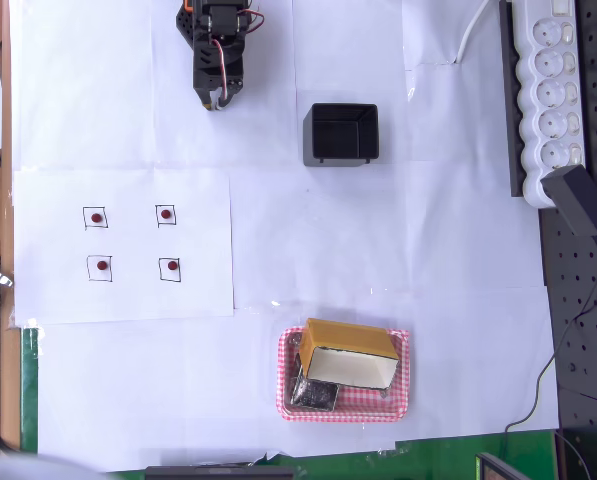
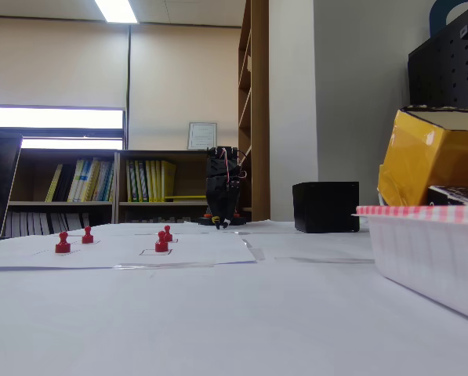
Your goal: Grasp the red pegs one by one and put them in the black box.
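Several small red pegs stand in drawn squares on a white sheet at the left of the overhead view, among them one at the back left [image 1: 97,217], one at the back right [image 1: 165,213] and one at the front right [image 1: 171,266]. In the fixed view they show as little red knobs [image 2: 161,242] on the table. The black box [image 1: 340,133] [image 2: 325,206] stands empty at centre top. My gripper [image 1: 216,98] [image 2: 219,222] hangs from the folded black arm at the table's far edge, pointing down, shut and holding nothing. It is well behind the pegs and left of the box.
A red-checked tray [image 1: 404,372] [image 2: 422,235] holding a yellow-and-white cardboard box [image 1: 348,342] [image 2: 429,168] sits near the front. A white power strip [image 1: 550,90] and a black pegboard [image 1: 583,310] line the right side. Open white paper lies between pegs and box.
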You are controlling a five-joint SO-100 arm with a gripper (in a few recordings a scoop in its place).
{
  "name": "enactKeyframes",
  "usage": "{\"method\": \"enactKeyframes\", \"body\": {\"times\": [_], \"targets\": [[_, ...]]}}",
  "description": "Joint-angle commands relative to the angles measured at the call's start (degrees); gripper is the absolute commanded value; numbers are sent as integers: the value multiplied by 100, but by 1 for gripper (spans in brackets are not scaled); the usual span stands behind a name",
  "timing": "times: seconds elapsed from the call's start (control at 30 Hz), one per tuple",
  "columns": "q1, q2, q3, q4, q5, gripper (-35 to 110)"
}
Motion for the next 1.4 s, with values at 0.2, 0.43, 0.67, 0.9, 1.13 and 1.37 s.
{"method": "enactKeyframes", "body": {"times": [0.2,0.43,0.67,0.9,1.13,1.37], "targets": [[-123,-62,-53,35,-18,1],[-123,-62,-53,35,-18,1],[-123,-62,-53,26,-141,1],[-114,-62,-53,26,-141,1],[659,2030,-53,-3217,1187,1],[1468,4904,9,-7049,1503,3]]}}
